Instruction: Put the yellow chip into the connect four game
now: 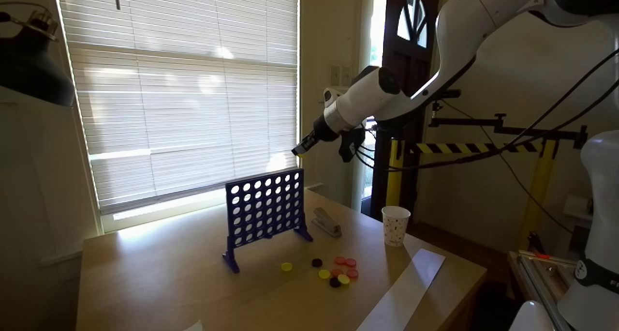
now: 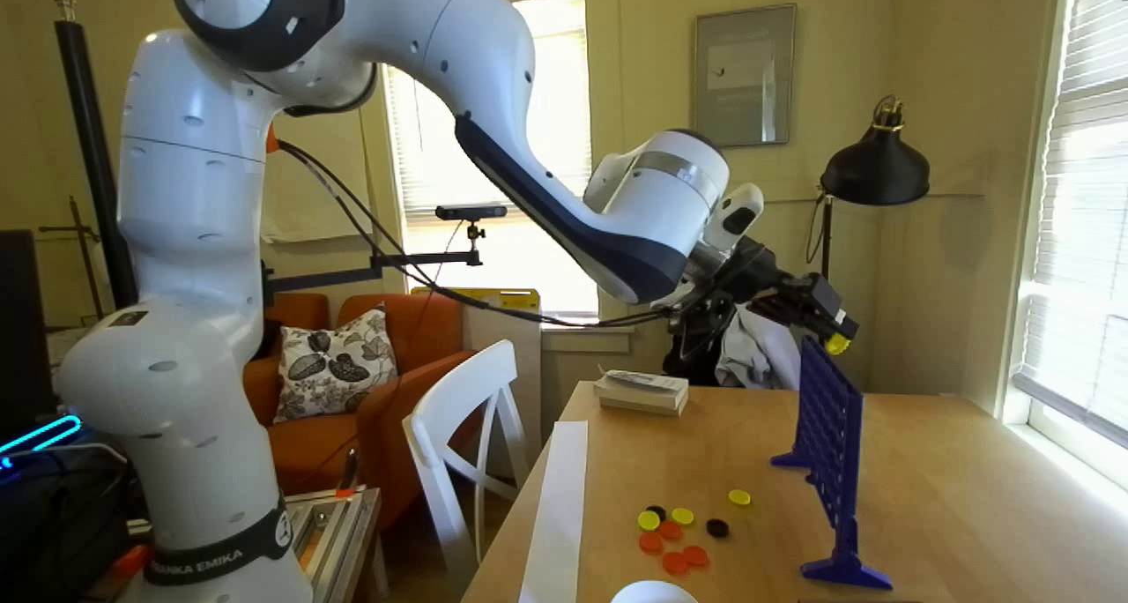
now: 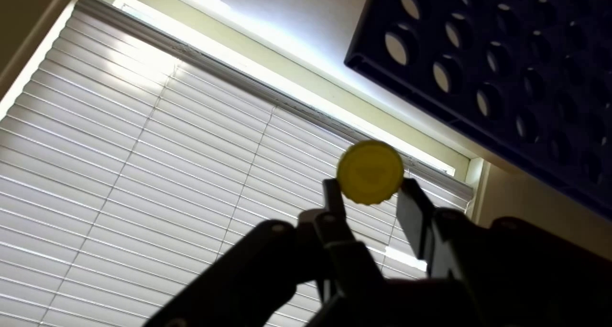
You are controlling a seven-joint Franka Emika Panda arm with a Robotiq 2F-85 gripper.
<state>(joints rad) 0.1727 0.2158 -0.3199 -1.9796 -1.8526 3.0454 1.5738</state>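
My gripper (image 3: pixel 369 181) is shut on a yellow chip (image 3: pixel 370 172). The fingertips pinch it by opposite edges, and its round face shows in the wrist view. The connect four game (image 1: pixel 263 198) is a dark blue upright grid standing on the table. It also shows edge-on in an exterior view (image 2: pixel 833 444) and at the upper right of the wrist view (image 3: pixel 473 69). The gripper (image 1: pixel 298 152) tilts downward above the far top end of the board. The held chip (image 2: pixel 837 345) shows near the board's top edge in that view. Contact with the board cannot be told.
Loose yellow (image 1: pixel 287 267), black (image 1: pixel 316 263) and red (image 1: pixel 352 274) chips lie in front of the board. A stapler (image 1: pixel 328 222), a paper cup (image 1: pixel 395 227) and a white strip (image 1: pixel 404 292) are on the table (image 1: pixel 145 282). A white box (image 2: pixel 641 396) stands at the table's edge.
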